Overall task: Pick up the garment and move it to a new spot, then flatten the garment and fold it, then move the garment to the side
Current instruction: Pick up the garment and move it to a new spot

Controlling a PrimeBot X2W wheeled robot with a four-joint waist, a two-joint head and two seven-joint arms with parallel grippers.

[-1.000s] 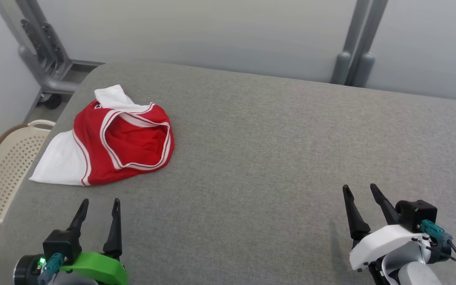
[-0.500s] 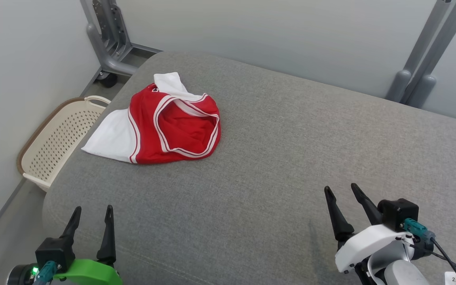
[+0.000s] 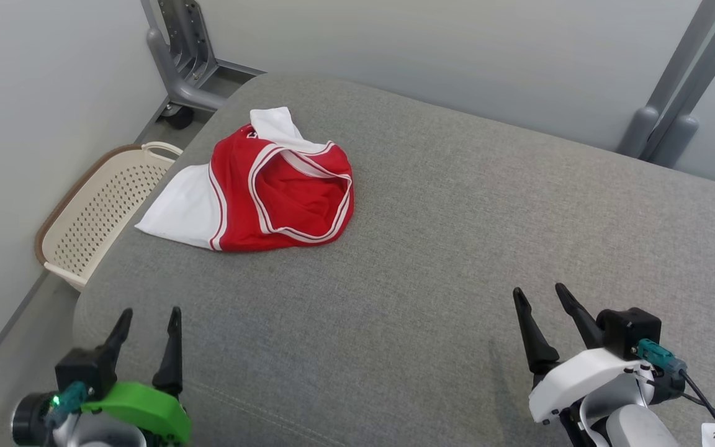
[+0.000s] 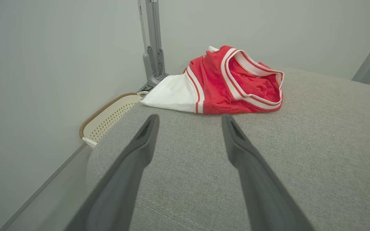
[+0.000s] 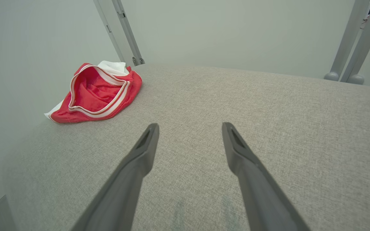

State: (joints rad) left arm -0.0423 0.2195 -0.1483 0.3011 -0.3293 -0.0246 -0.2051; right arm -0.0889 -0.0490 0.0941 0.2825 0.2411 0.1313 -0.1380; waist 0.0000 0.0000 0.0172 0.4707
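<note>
Grey padded surface [image 3: 457, 248], seen from above. Red-and-white garment [image 3: 270, 192] lies crumpled near far left corner, opening with white striped trim facing up. Possibly jersey, but bunching hides shape. White part reaches left edge. Cream perforated basket [image 3: 94, 211] on floor beside that edge, against wall. Left gripper [image 3: 151, 311] at near left, fingers spread, holding nothing, well short of garment. Right gripper [image 3: 539, 289] at near right, fingers likewise spread, empty, well apart from garment.

We find the head view looking down on the pad [image 3: 457, 248]. Both low wrist views share the garment [image 4: 230, 83].
</note>
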